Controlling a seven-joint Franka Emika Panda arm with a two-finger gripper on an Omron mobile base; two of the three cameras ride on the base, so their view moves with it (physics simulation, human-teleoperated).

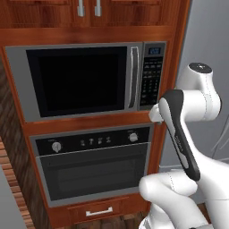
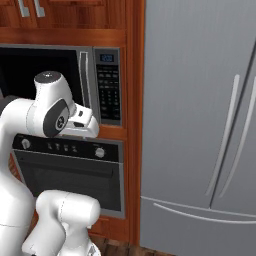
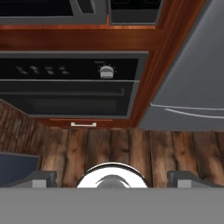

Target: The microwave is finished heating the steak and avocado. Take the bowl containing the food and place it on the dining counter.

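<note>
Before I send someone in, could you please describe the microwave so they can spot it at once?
In the reddish wood cabinet column left of the grey fridge, the microwave sits directly above the oven. Unlike the oven, it has a vertical bar handle and a keypad.

Steel-grey microwave (image 1: 85, 80), glossy black glass

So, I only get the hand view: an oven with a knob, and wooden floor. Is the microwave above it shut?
Observer: Yes, the microwave door is shut, and nothing shows through its black glass.
Operator: Where's its handle?
Observer: The handle is a vertical bar at the door's right edge, next to the keypad.
Operator: And right of that?
Observer: A tall grey fridge with two long handles side by side.
</note>
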